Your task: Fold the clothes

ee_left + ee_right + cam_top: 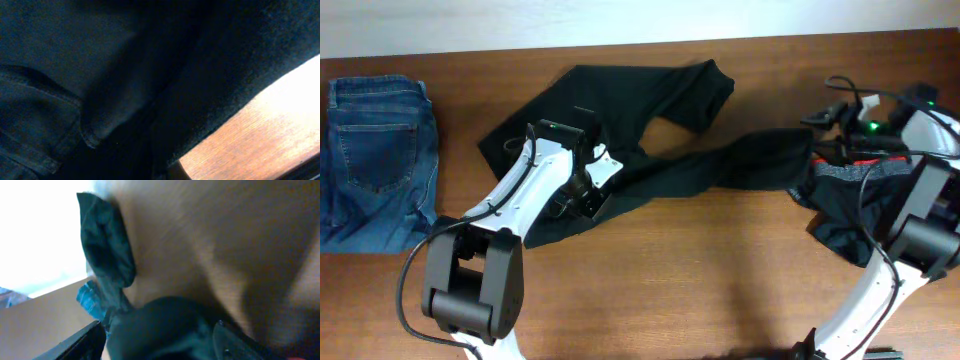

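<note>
Black trousers [650, 110] lie spread across the middle of the table, with one leg stretched out to the right. My left gripper [584, 196] is down on the trousers near their waist. In the left wrist view dark cloth [110, 75] fills the frame and hides the fingers, so it seems shut on the cloth. My right gripper [823, 140] is part open at the end of the stretched leg. In the right wrist view the cloth [160, 325] bulges between my right gripper's fingers [160, 340] and trails away from them.
Folded blue jeans [375, 160] lie at the left edge of the table. A dark garment with a red and grey waistband [850, 195] is heaped under the right arm. Bare wood [720, 270] runs along the front of the table.
</note>
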